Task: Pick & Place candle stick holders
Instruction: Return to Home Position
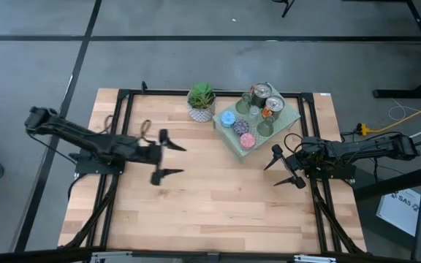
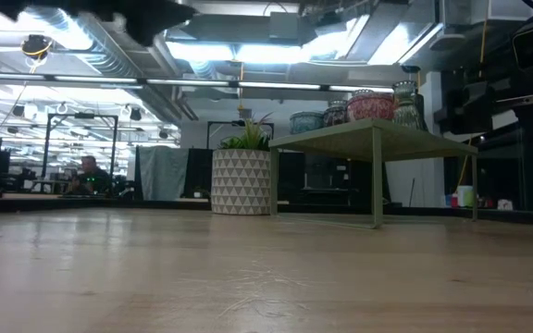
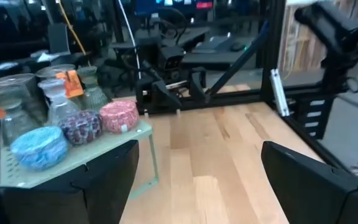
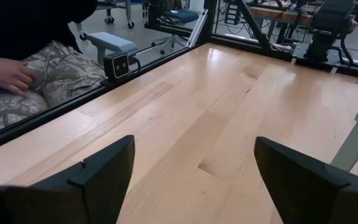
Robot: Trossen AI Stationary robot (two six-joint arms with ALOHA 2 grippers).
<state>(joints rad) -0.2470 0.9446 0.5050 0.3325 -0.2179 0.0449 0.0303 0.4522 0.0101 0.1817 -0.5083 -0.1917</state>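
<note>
Several small candle stick holders stand on a pale green perforated slab (image 1: 234, 145) at the table's far right: blue (image 1: 228, 118), purple mosaic (image 1: 240, 128), pink (image 1: 248, 140), clear glass (image 1: 243, 106), olive (image 1: 264, 128), and two shiny ones (image 1: 260, 91) (image 1: 272, 104). The left wrist view shows the blue (image 3: 39, 146), mosaic (image 3: 79, 127) and pink (image 3: 118, 116) ones at the slab's edge. My left gripper (image 1: 171, 159) is open above the table's middle, left of the slab. My right gripper (image 1: 281, 168) is open just nearer than the slab.
A green plant in a white patterned pot (image 1: 201, 102) stands left of the slab, at the far edge. The slab stands on thin legs (image 2: 376, 176). A black frame (image 1: 123, 102) runs around the table. A person's hand (image 4: 5, 71) rests beyond the table's near edge.
</note>
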